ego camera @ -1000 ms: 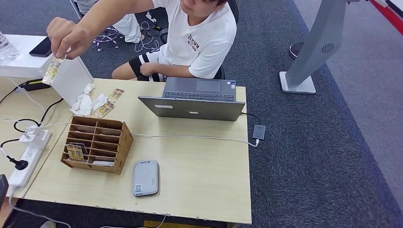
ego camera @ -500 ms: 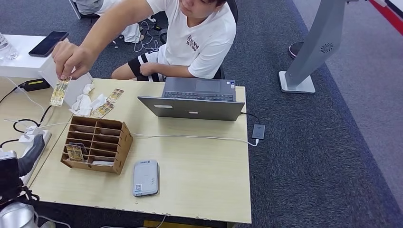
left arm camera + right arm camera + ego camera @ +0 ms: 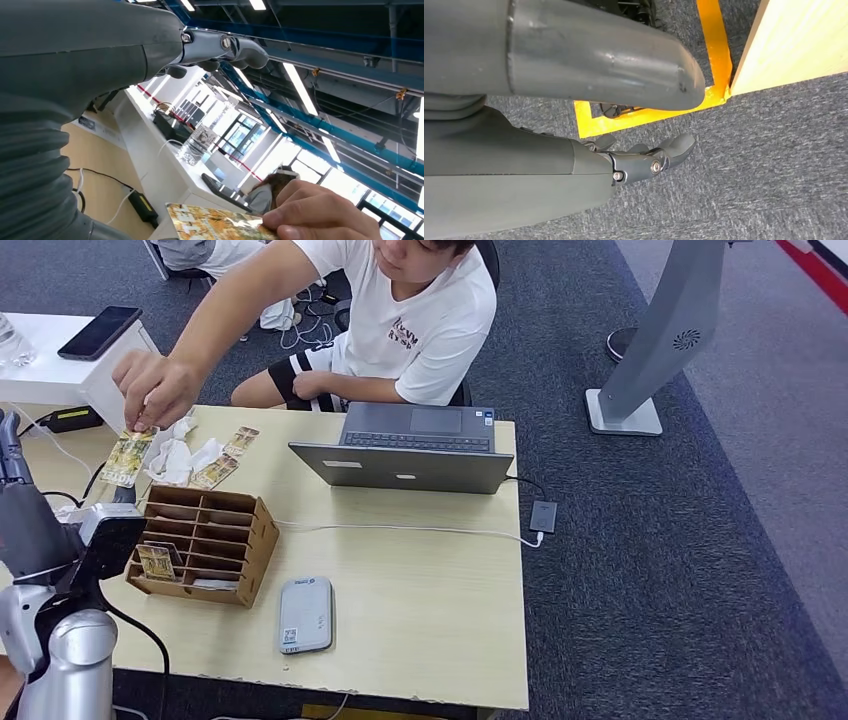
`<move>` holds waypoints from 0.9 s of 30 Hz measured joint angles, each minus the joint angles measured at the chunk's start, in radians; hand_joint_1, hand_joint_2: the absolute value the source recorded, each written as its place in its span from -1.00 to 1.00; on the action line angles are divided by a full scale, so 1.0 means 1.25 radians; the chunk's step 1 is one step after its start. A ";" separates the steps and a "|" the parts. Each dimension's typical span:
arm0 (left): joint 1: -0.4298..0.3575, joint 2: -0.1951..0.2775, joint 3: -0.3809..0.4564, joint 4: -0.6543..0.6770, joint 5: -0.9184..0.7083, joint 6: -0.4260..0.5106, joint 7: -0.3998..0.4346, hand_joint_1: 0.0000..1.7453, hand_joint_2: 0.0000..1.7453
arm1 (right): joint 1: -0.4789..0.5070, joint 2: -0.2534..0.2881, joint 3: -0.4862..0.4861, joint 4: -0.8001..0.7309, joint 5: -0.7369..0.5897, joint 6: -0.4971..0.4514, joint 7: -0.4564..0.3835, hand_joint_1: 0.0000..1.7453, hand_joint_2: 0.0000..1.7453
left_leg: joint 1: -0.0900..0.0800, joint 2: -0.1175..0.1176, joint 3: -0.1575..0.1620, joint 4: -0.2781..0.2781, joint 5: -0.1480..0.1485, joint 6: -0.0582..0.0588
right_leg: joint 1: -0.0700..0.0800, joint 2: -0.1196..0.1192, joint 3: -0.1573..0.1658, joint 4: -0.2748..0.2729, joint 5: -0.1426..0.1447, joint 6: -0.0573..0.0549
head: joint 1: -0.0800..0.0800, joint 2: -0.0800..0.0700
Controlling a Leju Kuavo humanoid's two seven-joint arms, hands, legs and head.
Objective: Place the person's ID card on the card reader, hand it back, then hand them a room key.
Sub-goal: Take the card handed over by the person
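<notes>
Left hand raised at table's left edge, fingers apart, holding nothing. Right hand hangs over the carpet, fingers loosely spread, empty. Card reader lies flat near front edge, wooden organizer just behind-left. Further back, person's hand pinches ID card, close beside left hand, not touching.

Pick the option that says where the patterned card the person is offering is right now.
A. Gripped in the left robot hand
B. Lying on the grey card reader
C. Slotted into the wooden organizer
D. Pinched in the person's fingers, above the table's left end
D: the person's hand pinches the card by its top edge near the left robot hand, which holds nothing, while the card reader lies bare.
</notes>
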 joint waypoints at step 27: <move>-0.068 0.126 -0.285 0.070 -0.450 0.208 0.151 1.00 1.00 | -0.010 0.022 0.036 0.002 0.083 0.057 0.025 -1.00 -1.00 | 0.000 0.001 -0.002 0.000 0.002 0.000 | 0.000 0.000 -0.002 0.000 0.002 -0.001 | 0.000 0.000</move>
